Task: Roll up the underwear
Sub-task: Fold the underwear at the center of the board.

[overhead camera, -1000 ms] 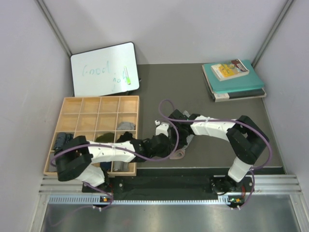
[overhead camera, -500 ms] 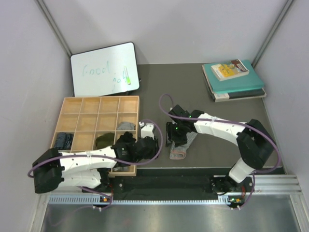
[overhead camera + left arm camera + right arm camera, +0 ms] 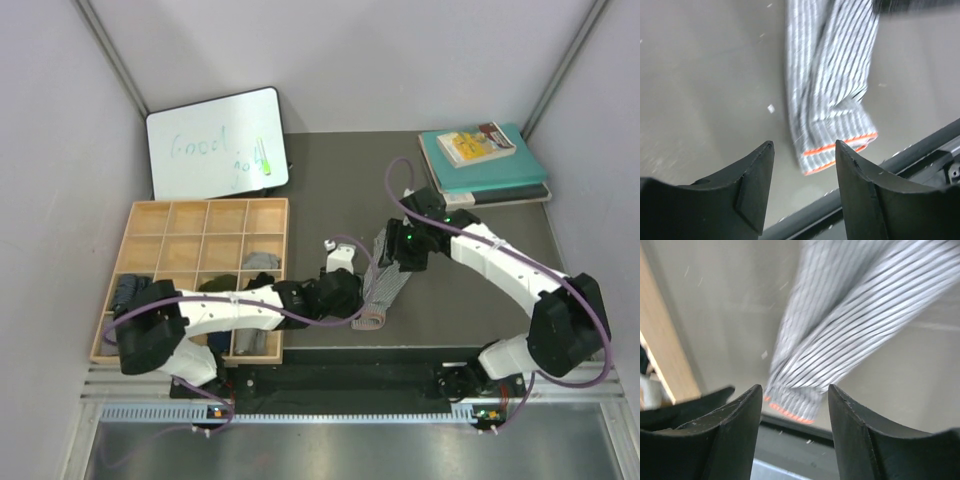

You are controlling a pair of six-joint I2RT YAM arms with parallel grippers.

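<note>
**At the near edge of the tabletop [image 3: 440,310]: patterned underwear [image 3: 382,285] lies long and flat, both hands open**

Between the two arms, the patterned underwear lies as a narrow folded strip running away from the bases. Its orange-trimmed end [image 3: 840,148] is close to the front rail [image 3: 400,352], and its far end is just beside the right hand [image 3: 402,252]. The left hand [image 3: 350,297] hovers just beside the strip's near half, on the side of the wooden tray [image 3: 200,203]. Both wrist views show the jaws spread with nothing between them. The striped cloth shows beyond the fingertips and is blurred in the right wrist view. I cannot tell whether either hand touches it. The grey underwear [image 3: 260,260] and the olive underwear [image 3: 215,287] sit in neighbouring compartments in the tray's nearer rows.

The strip looks like thin, light knit. It should be limp, with no stiffness of its own, and it will probably slump and crease wherever it is unsupported. On the matte tabletop it is likely to drag and bunch rather than slide cleanly.

The best place to take hold seems to be the orange-trimmed end, where the hem and the stacked layers give the most body. A pinch there should catch the full thickness. Catching only the top layer would likely peel the fold open. Turning that end over onto the strip starts the roll. The other hand would do well to press or hold the far part so the cloth stays taut and straight. A soft roll like this may spring loose once it is let go.
</note>
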